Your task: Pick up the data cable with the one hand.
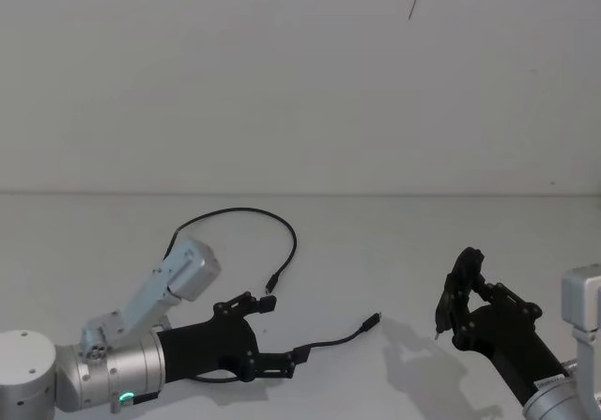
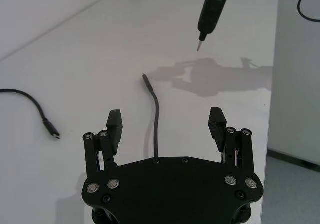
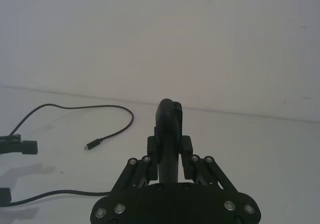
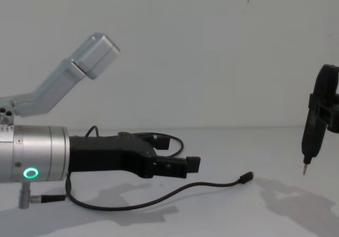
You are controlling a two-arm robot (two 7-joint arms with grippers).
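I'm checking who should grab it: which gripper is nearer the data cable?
Left. The left gripper sits open astride the data cable; the right gripper, shut on a pen-shaped tool, hangs apart, past the cable's end.

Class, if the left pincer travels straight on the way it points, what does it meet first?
Likely the data cable, running forward between the open fingers of the left pincer. If it clears that, which depth leaves unclear, the pen-shaped tool in the right pincer comes next.

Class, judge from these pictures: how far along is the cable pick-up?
Approach looks done: left gripper sits over the data cable, fingers open astride it. In hand: nothing, the cable lies on the table. Left: closing, lifting. Right gripper, to the right, holds a pen-shaped tool.
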